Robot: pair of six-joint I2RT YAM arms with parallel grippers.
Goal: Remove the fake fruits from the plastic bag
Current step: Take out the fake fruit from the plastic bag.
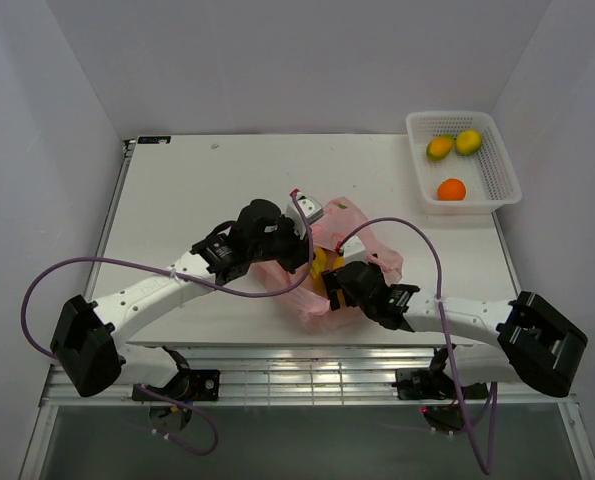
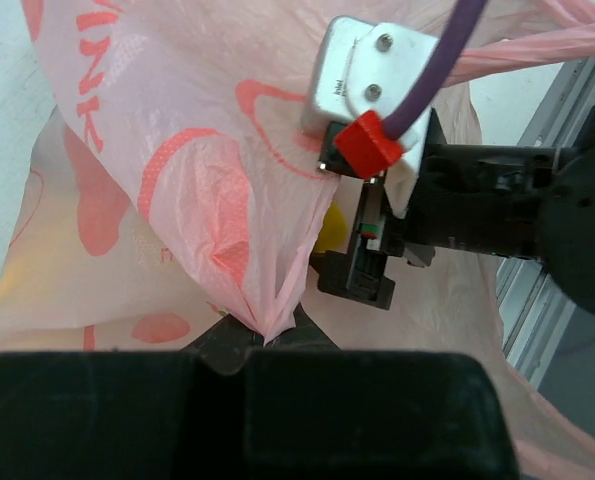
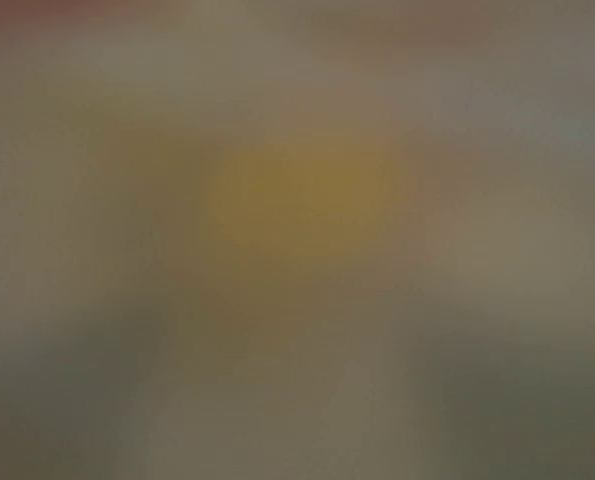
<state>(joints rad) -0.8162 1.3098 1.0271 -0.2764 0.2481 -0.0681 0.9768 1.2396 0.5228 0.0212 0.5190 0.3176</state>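
Note:
The pink plastic bag (image 1: 362,262) lies crumpled at the table's middle front. My left gripper (image 1: 299,250) is shut on a gathered fold of the plastic bag (image 2: 177,190), pinched between its jaws and pulled up. My right gripper (image 1: 330,284) reaches into the bag's mouth from the right, its fingers hidden by plastic. A yellow fake fruit (image 1: 320,264) shows inside the bag, between the two grippers. In the left wrist view a sliver of that yellow fruit (image 2: 329,228) peeks behind the right arm's wrist (image 2: 497,215). The right wrist view is fully blurred, with only a yellow patch (image 3: 307,195).
A white mesh basket (image 1: 497,185) stands at the back right corner, holding two yellow-green fruits (image 1: 440,147) (image 1: 468,141) and an orange (image 1: 452,189). Purple cables loop over both arms. The table's front edge runs just in front of the bag.

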